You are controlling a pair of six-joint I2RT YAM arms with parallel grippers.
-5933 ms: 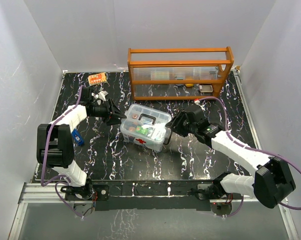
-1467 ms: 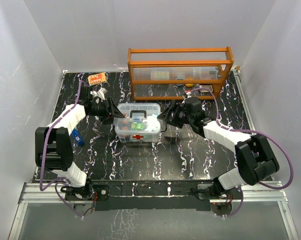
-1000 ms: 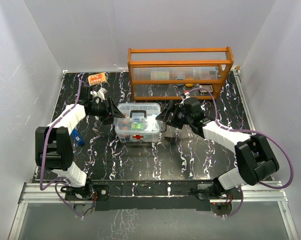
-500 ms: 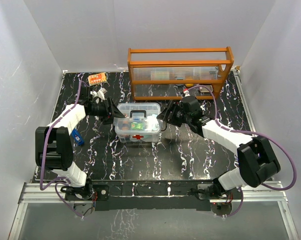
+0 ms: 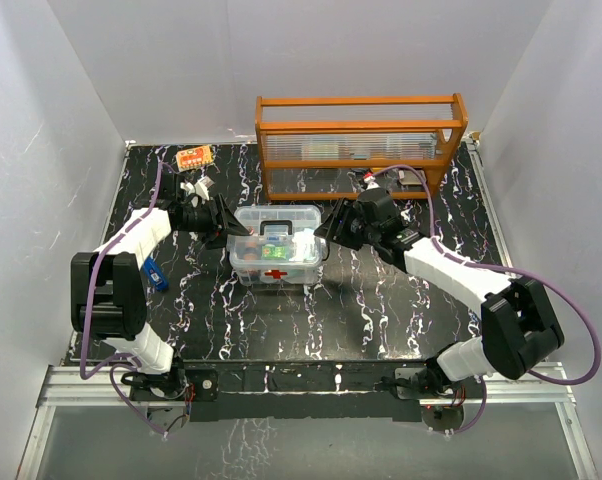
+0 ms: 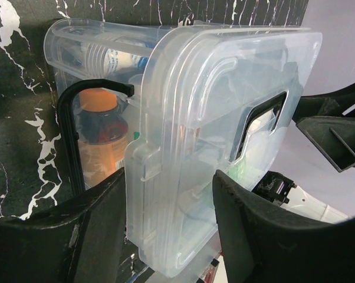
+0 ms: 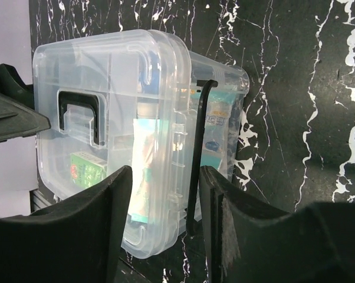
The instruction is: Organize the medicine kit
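I see medicine kit (image 5: 276, 245) upright mid-tabletop (image 5: 381, 310), lid (image 6: 224, 118) on, red cross facing 6 o'clock. My left fingers (image 5: 224, 228) open astride kit's 9 o'clock end. My right fingers (image 5: 328, 232) straddle 3 o'clock end beside black latch (image 7: 195, 159); gripping or apart, cannot tell.

box (image 5: 274, 266): was clear plastic, smooth and glossy
lid (image 6: 224, 106): was the same clear plastic, ribbed, catching light
latch (image 6: 64, 141): was black with a slight sheen; plastic or metal could not be told
table (image 5: 381, 310): looked like polished black marble with white veins
rack (image 5: 361, 103): was smooth orange wood with clear ribbed panels
left gripper (image 6: 168, 194): was matt black plastic
right gripper (image 7: 163, 188): was matt black plastic
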